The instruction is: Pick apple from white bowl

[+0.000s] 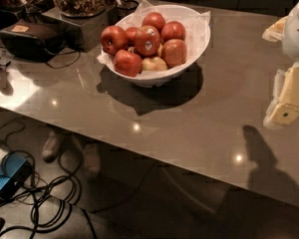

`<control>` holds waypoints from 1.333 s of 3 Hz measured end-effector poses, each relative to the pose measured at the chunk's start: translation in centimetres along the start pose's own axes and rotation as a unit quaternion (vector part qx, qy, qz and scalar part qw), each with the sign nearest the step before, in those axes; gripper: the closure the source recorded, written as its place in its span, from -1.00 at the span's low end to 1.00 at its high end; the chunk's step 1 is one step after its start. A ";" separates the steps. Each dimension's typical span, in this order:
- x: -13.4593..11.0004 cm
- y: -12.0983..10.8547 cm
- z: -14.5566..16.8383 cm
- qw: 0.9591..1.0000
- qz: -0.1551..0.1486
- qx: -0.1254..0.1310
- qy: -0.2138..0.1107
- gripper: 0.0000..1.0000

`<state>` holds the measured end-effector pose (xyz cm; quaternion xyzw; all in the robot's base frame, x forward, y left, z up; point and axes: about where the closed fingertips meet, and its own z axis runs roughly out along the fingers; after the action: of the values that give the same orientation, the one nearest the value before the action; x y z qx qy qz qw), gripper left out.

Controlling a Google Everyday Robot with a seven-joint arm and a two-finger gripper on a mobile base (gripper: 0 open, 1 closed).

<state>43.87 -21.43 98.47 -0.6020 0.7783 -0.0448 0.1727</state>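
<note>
1. The gripper (288,103) is at the right edge of the view, over the right end of the desk (199,128). It shows as pale yellowish blocks below a rounded white arm housing (295,29). It is partly cut off by the edge, and I cannot tell whether the jaws are open or closed.
2. The gripper is well apart from the white bowl (162,77), with bare desk surface between them. It holds nothing that can be seen.
3. The arm's shadow (269,158) falls on the desk, nearer the front edge.
4. The white bowl stands towards the back of the desk, left of centre, lined with crinkled white paper (202,20) that sticks out past the rim.
5. The apple (147,39), dark red with a pale oval sticker, lies near the middle of the pile on top, touching its neighbours.
6. Other red apples (114,39) crowd it on all sides, and a pale yellowish apple (153,63) sits just in front.
7. A black case (32,40) with a cable lies to the left of the bowl, and dark containers (79,1) stand behind it.
8. Black cables (50,193) and a blue box (7,176) lie on the floor at lower left.
</note>
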 end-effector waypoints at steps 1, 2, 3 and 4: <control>0.0 0.0 0.0 1.000 0.000 0.000 0.000 -1.00; -2.7 -0.5 -0.5 1.000 -0.024 0.000 -0.010 -1.00; -7.6 -1.4 -0.7 0.997 -0.081 -0.006 -0.015 -1.00; -7.8 -1.5 -0.7 0.997 -0.080 -0.003 -0.018 -1.00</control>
<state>46.66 -14.54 101.19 -0.6638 0.7244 -0.0447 0.1809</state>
